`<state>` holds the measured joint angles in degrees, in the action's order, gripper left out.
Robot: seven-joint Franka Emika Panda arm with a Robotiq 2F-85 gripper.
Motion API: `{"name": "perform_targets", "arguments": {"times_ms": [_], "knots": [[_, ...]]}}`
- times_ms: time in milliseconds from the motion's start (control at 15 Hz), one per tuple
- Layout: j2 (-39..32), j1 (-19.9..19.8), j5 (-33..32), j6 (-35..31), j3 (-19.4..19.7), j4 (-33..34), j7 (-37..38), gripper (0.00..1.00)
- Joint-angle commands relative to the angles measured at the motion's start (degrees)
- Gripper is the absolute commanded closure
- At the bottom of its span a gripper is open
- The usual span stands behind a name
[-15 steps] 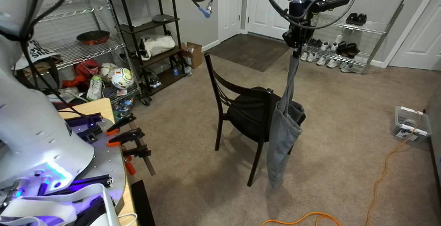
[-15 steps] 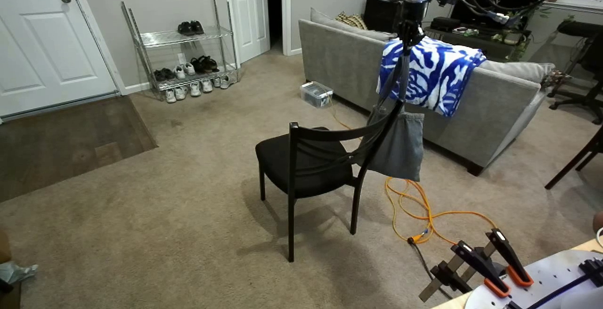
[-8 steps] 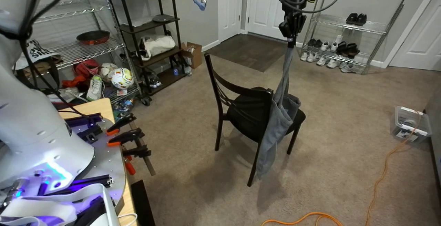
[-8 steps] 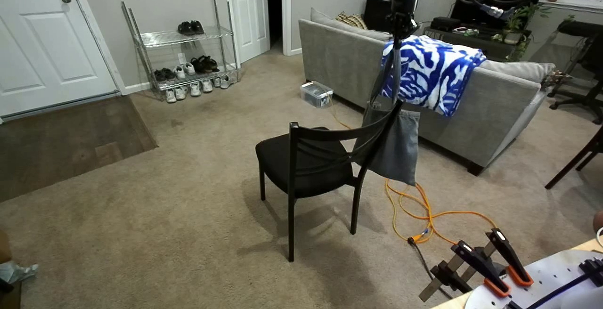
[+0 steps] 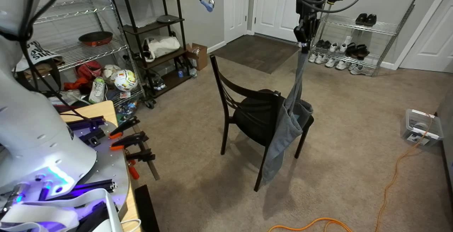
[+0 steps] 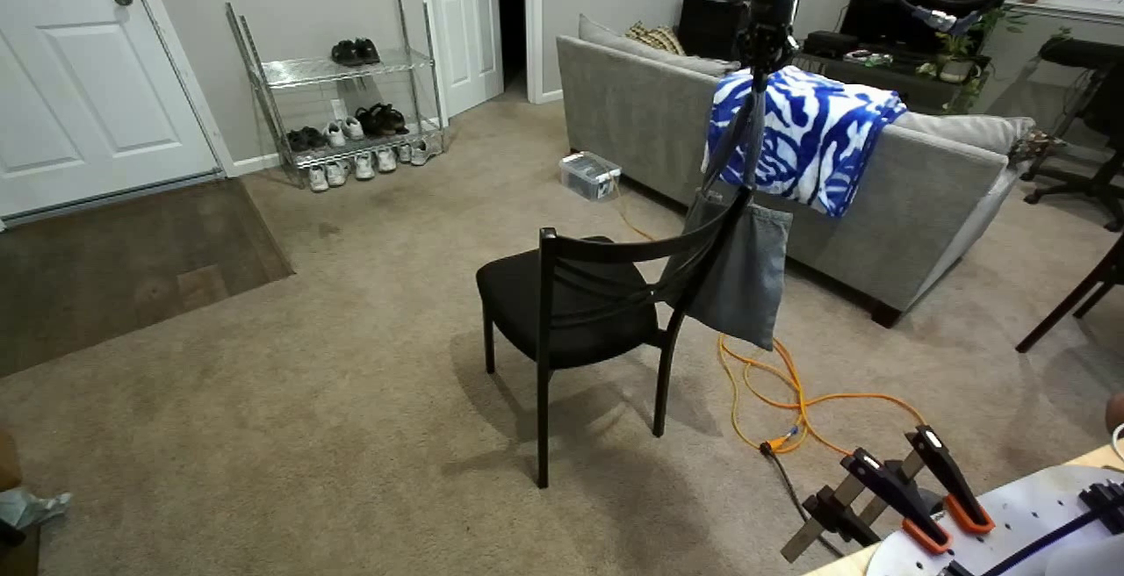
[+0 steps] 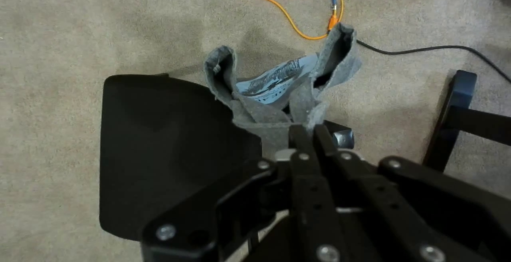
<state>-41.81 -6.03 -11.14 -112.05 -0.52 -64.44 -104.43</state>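
Pressed together, the black jaws pinch the strap of one gray tote bag point(image 6: 746, 269) of denim-like cloth, which hangs above the tufted carpet point(image 5: 198, 189). It overlaps one of the two back posts of a black chair point(image 6: 518, 295) in both exterior views; whether cloth and post touch, I cannot tell. In the wrist view its mouth gapes in two folded corners, with a pale bluish printed panel between. The chair has a flat, round-cornered seat, a curved top rail and thin bent slats.

One gray upholstered sofa point(image 6: 632, 111) carries one blue-and-white patterned blanket point(image 6: 825, 133); near it stands one clear plastic bin point(image 6: 590, 177). An orange cord point(image 5: 322, 219) curves over the carpet. The metal wire shoe rack point(image 6: 303, 74) has two shelves, the upper with two black shoes point(image 6: 356, 52). Two orange-padded clamps point(image 5: 129, 140) sit at the edge of the wooden table point(image 5: 93, 111).
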Motion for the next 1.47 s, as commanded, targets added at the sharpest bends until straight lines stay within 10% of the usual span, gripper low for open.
{"name": "perform_targets", "arguments": {"times_ms": [0,1400], "knots": [[2.8,0.3,-1.3,1.0,0.4,-3.1,-1.8,0.98],[11.8,5.4,-7.8,6.7,-1.0,-19.5,-10.0,0.98]]}}
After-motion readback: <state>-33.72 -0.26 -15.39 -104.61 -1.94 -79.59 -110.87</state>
